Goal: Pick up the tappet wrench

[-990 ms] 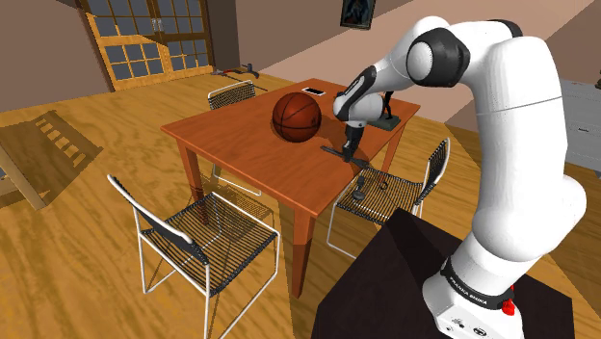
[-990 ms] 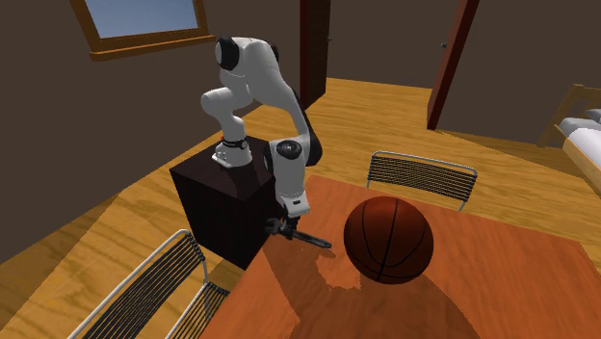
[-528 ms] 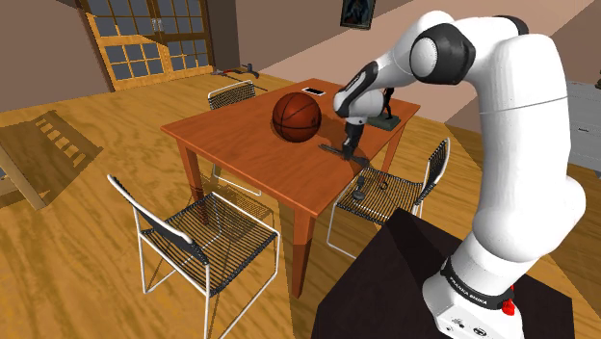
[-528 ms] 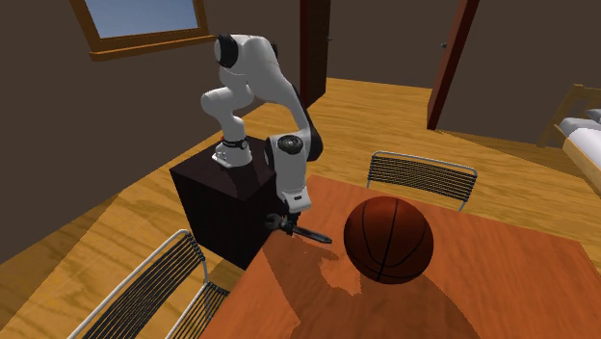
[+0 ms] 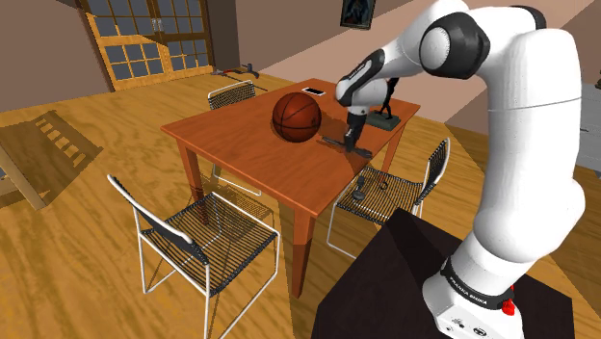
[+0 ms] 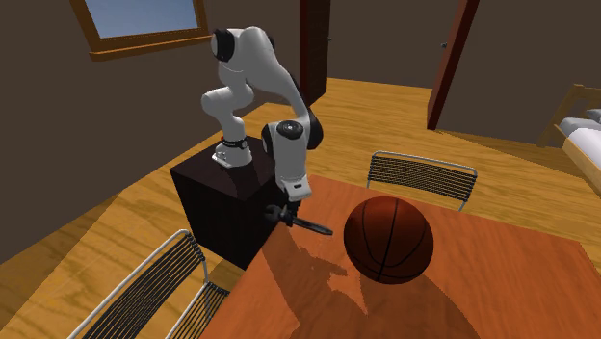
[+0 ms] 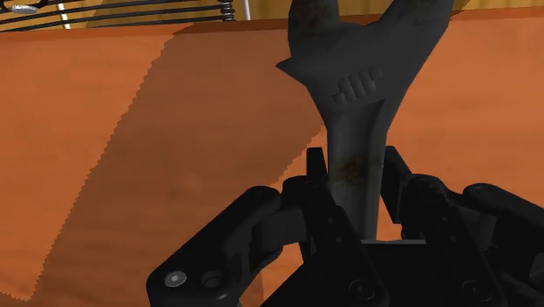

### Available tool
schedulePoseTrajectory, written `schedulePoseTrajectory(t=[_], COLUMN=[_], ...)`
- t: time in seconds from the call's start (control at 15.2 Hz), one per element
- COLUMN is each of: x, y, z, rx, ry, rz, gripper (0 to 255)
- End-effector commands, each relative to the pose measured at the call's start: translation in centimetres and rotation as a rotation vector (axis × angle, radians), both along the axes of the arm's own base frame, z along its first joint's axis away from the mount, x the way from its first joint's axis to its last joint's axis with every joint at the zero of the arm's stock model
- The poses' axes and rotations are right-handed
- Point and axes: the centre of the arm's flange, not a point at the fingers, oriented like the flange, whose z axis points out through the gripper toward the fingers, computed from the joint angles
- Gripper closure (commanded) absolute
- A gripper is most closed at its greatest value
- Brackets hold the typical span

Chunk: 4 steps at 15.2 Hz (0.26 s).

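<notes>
Where the wrench (image 7: 353,131) was: clasped by its shank between the gripper's fingers, over the table edge nearest the stand (image 5: 405,279), seemingly just clear of the top, its shadow on the wood beneath
Gripper (image 7: 353,166): all black, two fingers closed on the wrench shank, one pad against each side; it hung from the white arm, pointing down at the table
Step in hand (judged): the lift, with the grasp already made
Doing it well (judged): rise straight and slowly; the forked head stood out well beyond the fingers, so a jerk could pivot it in the pads; squeeze to be kept firm, and the path kept off the ball
Wrench, shape: flat narrow shank widening to an open forked end; a small raised block of marks below the fork
Wrench, material: dark grey metal, matt, flecked with rust-brown; hard and thin, likely slippery edge-on
Table (image 5: 241,135): square, reddish-brown wood, smooth top, plain legs
Ball (image 5: 296,117): round, dark orange-brown with black seams, resting on the table near the wrench but apart from it
Chair (image 5: 385,193): pale wire frame, black mesh seat, drawn up just below the gripper's side of the table
</notes>
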Motion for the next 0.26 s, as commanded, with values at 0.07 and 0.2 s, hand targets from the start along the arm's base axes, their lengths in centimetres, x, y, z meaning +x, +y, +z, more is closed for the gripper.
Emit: schedulePoseTrajectory(t=[0.07, 0.2], x=[0.01, 0.01], y=[0.0, 0.0], z=[1.64, 1.72], rx=[0.0, 0.0], ry=[0.0, 0.0], rz=[0.0, 0.0], gripper=[255, 255])
